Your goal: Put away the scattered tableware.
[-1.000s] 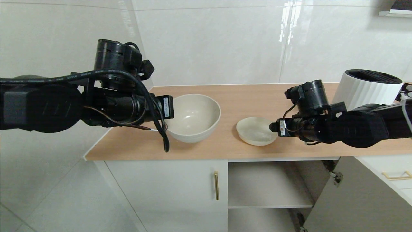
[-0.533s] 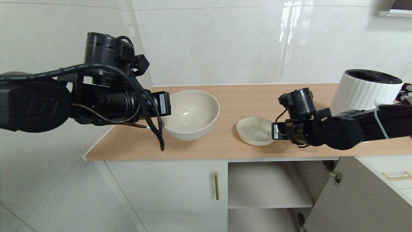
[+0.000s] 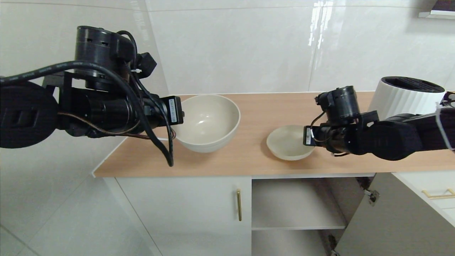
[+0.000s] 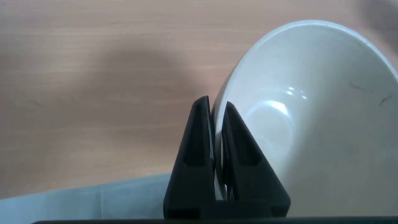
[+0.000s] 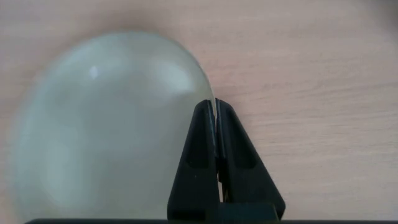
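Two rims pinched, with the open cabinet (image 3: 295, 202) waiting below.
The left gripper (image 4: 214, 107) is clamped on the large bowl (image 3: 208, 122), up and left of the cabinet. The right gripper (image 5: 216, 107) nips the small dish (image 3: 288, 143) directly above it. Each piece should stay level, clear the countertop (image 3: 256, 110) edge, then come down. The swung-out door (image 3: 384, 220) narrows the cabinet's right side.

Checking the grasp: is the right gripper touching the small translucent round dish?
Touching. Right wrist view: the right gripper pinches the small translucent round dish by its rim.
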`<state>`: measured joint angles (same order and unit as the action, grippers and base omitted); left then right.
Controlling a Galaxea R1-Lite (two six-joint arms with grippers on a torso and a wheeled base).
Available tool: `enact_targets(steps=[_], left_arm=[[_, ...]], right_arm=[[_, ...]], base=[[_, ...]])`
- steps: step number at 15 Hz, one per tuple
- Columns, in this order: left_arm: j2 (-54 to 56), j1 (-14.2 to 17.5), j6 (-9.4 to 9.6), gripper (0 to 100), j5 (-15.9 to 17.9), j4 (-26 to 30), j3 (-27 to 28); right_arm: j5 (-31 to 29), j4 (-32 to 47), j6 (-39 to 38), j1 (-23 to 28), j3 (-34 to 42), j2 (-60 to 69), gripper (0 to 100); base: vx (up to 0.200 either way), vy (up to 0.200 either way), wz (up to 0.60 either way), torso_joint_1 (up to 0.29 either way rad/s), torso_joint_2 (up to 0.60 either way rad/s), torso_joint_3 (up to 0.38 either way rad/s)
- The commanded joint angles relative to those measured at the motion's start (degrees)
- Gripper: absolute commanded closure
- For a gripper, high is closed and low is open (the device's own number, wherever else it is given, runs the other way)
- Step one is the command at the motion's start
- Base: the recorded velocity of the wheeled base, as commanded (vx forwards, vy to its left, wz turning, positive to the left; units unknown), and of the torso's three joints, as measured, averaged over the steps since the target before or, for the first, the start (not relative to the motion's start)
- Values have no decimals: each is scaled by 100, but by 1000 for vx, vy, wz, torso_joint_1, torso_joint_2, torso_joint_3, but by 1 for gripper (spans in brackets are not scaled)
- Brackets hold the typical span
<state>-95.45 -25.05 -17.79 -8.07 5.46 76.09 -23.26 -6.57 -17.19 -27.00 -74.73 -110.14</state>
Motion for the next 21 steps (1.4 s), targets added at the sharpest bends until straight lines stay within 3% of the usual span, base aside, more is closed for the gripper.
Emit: enact_targets(steps=[1,2,4,7,9,12,16,19,21], left_arm=[[334,-52,-6,100,-2,-1,-183],[563,-140,-14,100,-2,-1,-385],[633,-299,-410,100,7,-1,-534],[783,-307,-542,100,60,-1,-833],[862,-307,-841,100,104,-1,-1132],[1134,-378,-876,100,429,-1,-1853],[1187,-597,-867,100,499,-63,-2608],[1152,-606,-849,100,508,-529,-2890],[1117,-606,-849,100,508,-537,-2925]], right_arm=[[76,33,58,-209,354,1003,100],[76,51,49,-385,573,1417,100],[76,42,146,-473,1233,2049,100],[41,33,207,-613,1567,2454,100],[14,33,225,-938,2182,2849,100],[-65,42,242,-1352,3026,3385,100],[-117,15,137,-1659,4010,3535,100],[-100,-2,-100,-1668,4115,3139,100],[-91,-11,-144,-1668,4142,2919,100]], base=[[0,0,0,0,0,0],[0,0,0,0,0,0],[0,0,0,0,0,0],[0,0,0,0,0,0],[0,0,0,0,0,0],[0,0,0,0,0,0],[0,0,0,-118,305,209],[0,0,0,-154,458,300],[0,0,0,-141,471,320]])
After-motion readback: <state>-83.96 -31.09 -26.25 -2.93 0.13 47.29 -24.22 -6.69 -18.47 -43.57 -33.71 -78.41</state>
